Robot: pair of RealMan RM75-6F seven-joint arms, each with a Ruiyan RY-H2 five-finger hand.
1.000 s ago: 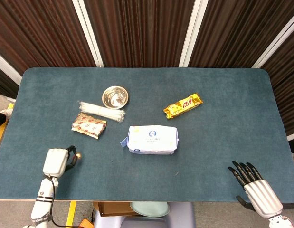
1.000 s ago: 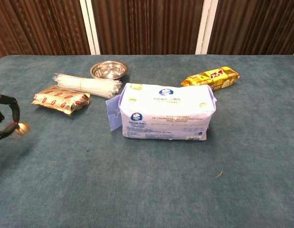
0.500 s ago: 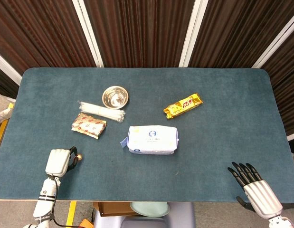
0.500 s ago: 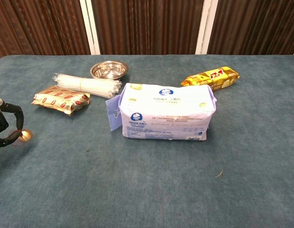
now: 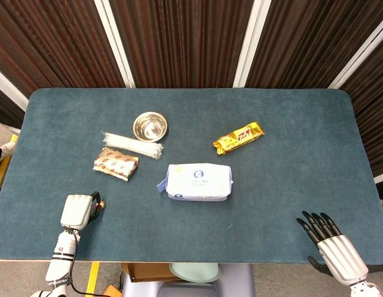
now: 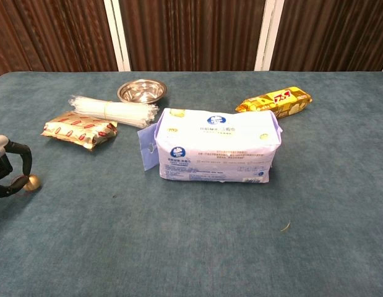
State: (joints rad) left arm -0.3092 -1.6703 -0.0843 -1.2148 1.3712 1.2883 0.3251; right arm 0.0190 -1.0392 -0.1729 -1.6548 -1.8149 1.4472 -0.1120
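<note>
Two hands low over bench (image 5: 290,161): left hand (image 5: 76,210) pinching small gold ball (image 6: 33,181) at fingertips, red snack packet (image 5: 116,163) just beyond; right hand (image 5: 330,244) released, fingers spread, well apart from tissue pack (image 5: 198,182).

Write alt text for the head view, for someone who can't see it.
Seen from above, a white and blue tissue pack lies mid-table on teal cloth, with a yellow snack pack, steel bowl, bundle of clear straws and red-patterned packet around it. The left hand pinches a small gold ball near the front edge; the right hand lies open at front right.
</note>
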